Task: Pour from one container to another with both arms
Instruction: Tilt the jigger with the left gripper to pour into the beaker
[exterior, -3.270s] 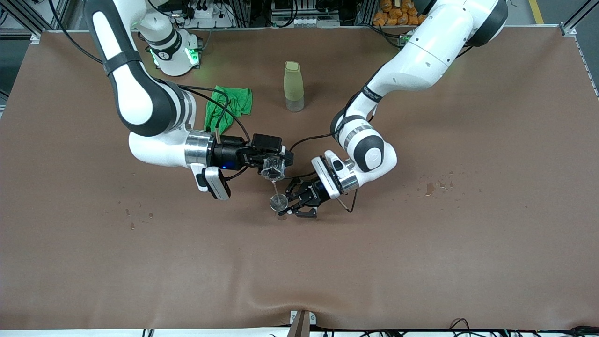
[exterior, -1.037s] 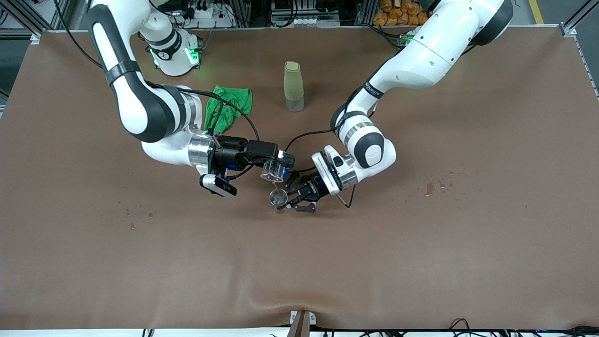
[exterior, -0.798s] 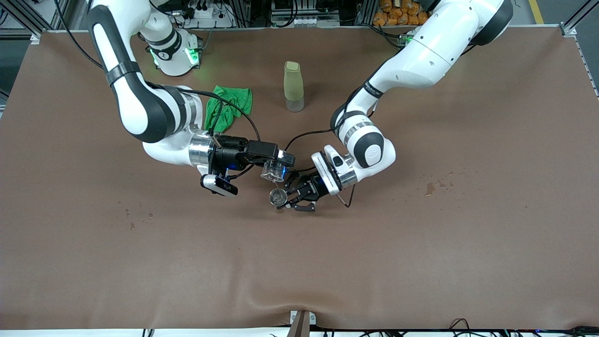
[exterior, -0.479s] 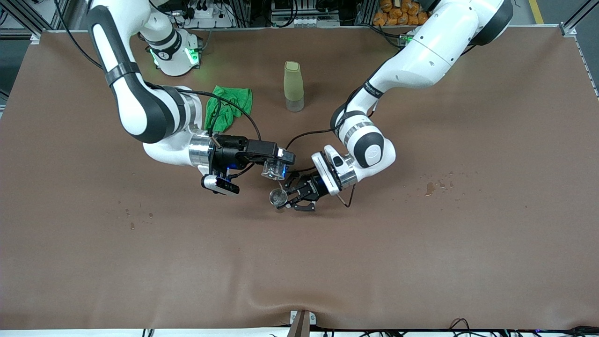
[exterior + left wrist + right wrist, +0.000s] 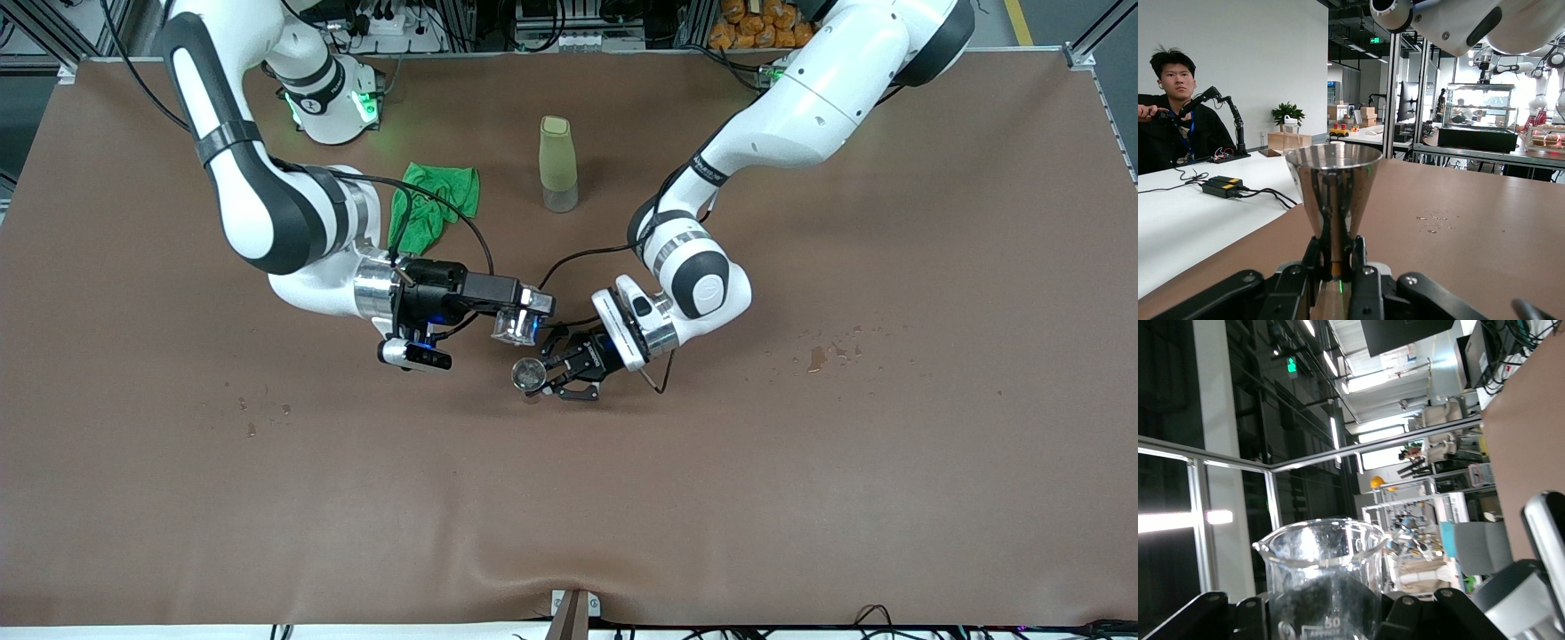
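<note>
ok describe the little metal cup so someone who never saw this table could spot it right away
Start from the brown table and find where the two white arms meet near its middle. There the left gripper is shut on the narrow waist of a small metal cup. It is shiny silver with a round rim flaring from that waist, unlike the clear glass beaker that the right gripper holds just beside it.

The brown-covered table (image 5: 800, 498) carries a crumpled green cloth (image 5: 433, 209) and a tall yellowish-green bottle (image 5: 557, 164) toward its robot-side edge.
</note>
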Tool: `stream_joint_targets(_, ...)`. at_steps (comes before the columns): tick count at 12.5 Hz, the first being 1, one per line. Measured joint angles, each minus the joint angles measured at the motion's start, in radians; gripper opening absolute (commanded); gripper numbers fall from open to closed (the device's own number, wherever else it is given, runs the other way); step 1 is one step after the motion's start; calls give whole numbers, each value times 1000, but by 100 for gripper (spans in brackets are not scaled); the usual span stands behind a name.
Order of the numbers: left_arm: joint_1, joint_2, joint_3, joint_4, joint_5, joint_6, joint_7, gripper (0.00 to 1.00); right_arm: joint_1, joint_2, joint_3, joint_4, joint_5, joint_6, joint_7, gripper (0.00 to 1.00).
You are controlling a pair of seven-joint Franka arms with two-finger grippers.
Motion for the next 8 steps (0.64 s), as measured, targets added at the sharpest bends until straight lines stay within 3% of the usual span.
stream_joint_targets(8, 4, -6, -1, -9, 0, 0, 0, 0, 0, 0, 2, -13, 40, -16, 0, 0)
